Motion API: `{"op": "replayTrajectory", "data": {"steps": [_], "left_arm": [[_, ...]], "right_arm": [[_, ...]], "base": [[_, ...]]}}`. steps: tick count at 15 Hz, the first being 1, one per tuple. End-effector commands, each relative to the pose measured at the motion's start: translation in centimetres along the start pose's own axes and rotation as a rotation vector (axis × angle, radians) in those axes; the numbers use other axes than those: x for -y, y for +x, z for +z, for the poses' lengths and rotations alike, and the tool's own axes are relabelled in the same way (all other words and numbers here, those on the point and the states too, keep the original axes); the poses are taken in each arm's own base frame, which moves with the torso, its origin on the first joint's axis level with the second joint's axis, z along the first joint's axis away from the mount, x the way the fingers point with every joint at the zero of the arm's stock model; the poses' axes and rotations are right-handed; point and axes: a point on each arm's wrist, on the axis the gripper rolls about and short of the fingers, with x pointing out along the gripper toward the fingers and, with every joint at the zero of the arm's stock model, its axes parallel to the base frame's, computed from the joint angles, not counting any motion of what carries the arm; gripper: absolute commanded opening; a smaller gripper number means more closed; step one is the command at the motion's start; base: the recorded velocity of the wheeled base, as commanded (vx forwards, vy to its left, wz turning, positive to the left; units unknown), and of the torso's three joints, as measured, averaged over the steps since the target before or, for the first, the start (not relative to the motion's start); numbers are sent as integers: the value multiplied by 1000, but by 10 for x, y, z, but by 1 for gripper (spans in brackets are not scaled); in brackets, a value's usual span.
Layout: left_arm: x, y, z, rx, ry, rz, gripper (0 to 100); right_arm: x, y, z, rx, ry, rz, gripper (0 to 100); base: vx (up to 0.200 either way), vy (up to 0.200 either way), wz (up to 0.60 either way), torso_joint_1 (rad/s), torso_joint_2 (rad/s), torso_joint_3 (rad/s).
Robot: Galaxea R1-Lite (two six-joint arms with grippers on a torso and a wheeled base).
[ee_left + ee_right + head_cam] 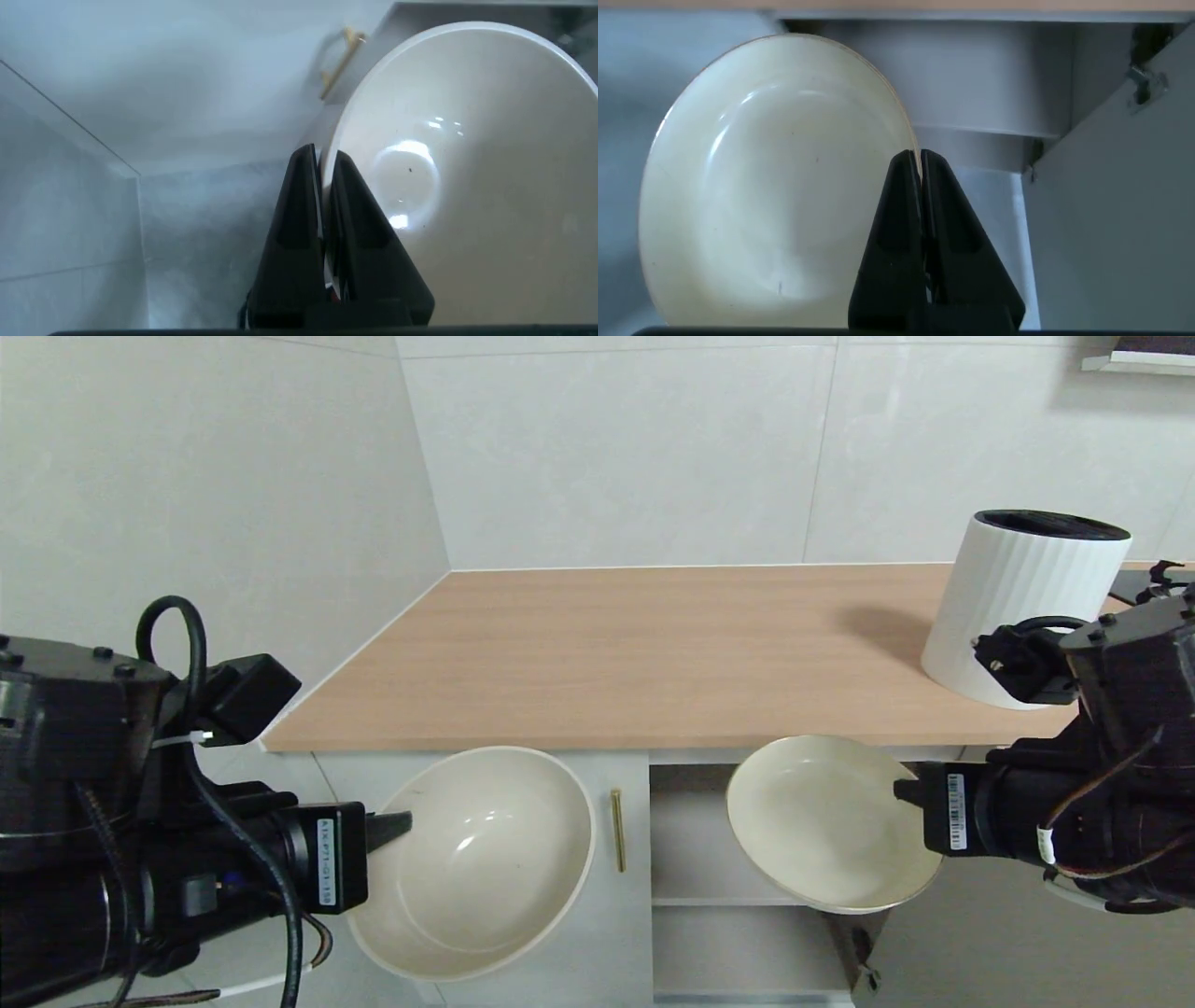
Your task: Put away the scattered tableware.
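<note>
Light wood-grain countertop runs above and beyond left gripper and right gripper. Pale glossy large-tile walls behind it, meeting in corner far beyond left gripper. Flat white cabinet door, shut, with slim brass bar handle, between the grippers. Open white cabinet compartment with shelf board just behind right gripper. Swung-out grey door beside it. White ribbed cylindrical container with black rim on countertop above right gripper. Light soft, even.

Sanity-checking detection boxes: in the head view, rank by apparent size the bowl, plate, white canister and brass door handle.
1. bowl
2-3. plate and white canister: too close to rank; the canister sits farther back
4. brass door handle
</note>
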Motion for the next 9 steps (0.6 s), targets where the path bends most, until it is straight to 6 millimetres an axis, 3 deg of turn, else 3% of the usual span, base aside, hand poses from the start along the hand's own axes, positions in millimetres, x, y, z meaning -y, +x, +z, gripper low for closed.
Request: {"op": "replayTrajectory", "data": {"steps": [1, 4, 9], "left_arm": [[0, 2, -1, -7, 1, 4, 0], [0, 4, -1, -12, 2, 7, 0], [0, 6, -1, -19, 3, 10, 0]], "right_arm": [[-1, 5, -2, -16, -7, -8, 0], [-1, 7, -6, -28, -20, -13, 0], [-3, 16, -9, -55, -30, -27, 0]], "base": [[0, 0, 0, 0, 0, 0], [0, 0, 0, -32, 114, 68], [0, 0, 0, -133, 424, 282]]}}
